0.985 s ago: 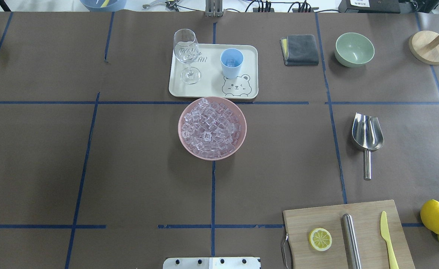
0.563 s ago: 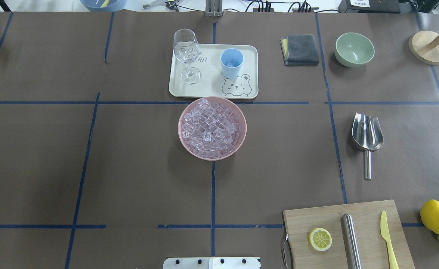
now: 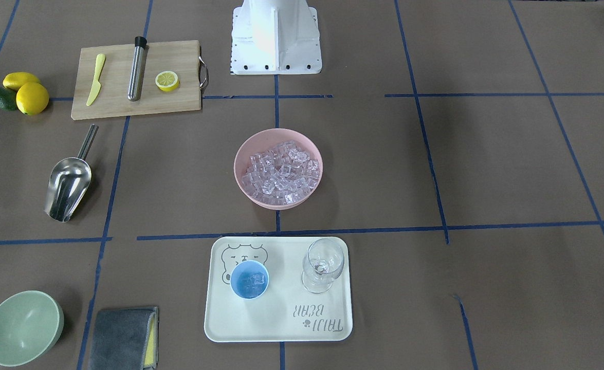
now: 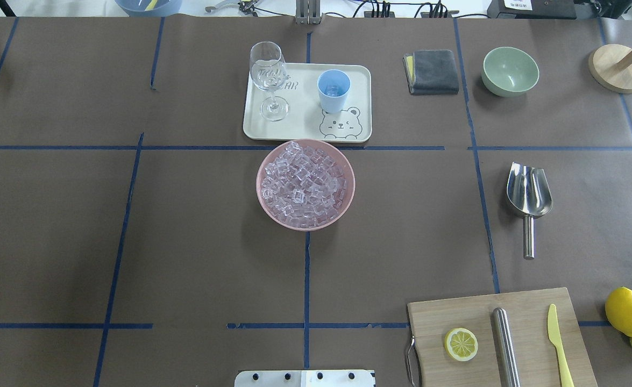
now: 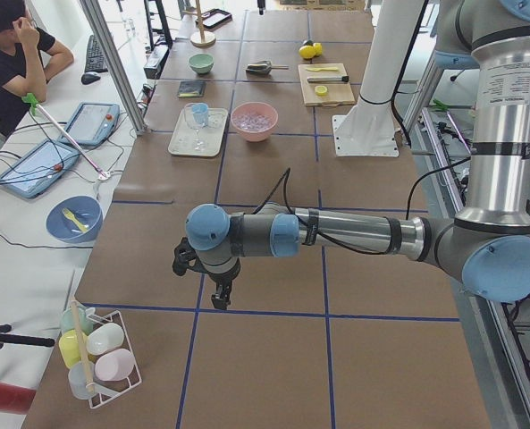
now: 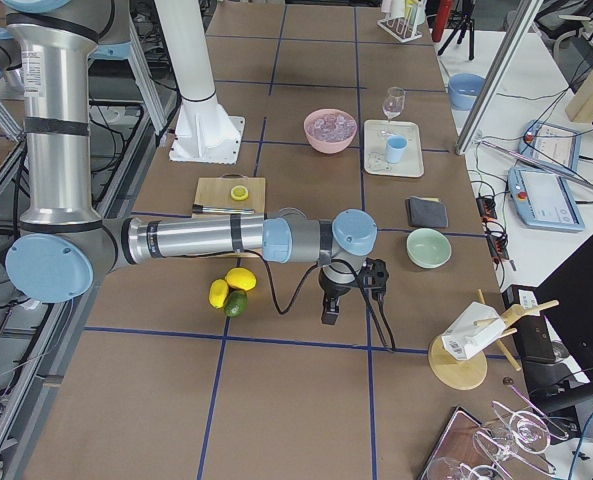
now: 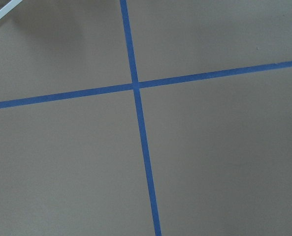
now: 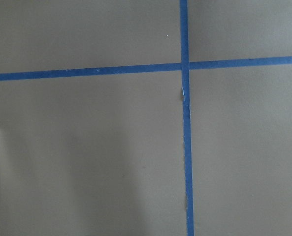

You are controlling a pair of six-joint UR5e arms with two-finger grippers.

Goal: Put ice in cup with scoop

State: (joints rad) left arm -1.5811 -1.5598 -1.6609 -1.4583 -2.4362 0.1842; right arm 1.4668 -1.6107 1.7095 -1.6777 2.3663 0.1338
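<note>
The ice [image 4: 305,185] fills a pink bowl [image 4: 348,201] at the table's middle; it also shows in the front-facing view [image 3: 278,172]. The light-blue cup [image 4: 333,90] stands on a cream tray [image 4: 359,107] behind the bowl, with a few cubes inside [image 3: 253,280]. The steel scoop [image 4: 528,193] lies on the table to the right, handle toward the robot. My left gripper [image 5: 220,299] hangs over bare table far to the left, and my right gripper [image 6: 328,312] far to the right. Neither holds anything that I can see; both are open.
A clear stemmed glass [image 4: 269,80] stands on the tray's left. A grey cloth [image 4: 433,71] and a green bowl [image 4: 510,70] sit at the back right. A cutting board [image 4: 531,322] with a lemon half, a steel cylinder and a yellow knife is front right, with lemons [image 4: 626,312] beside it.
</note>
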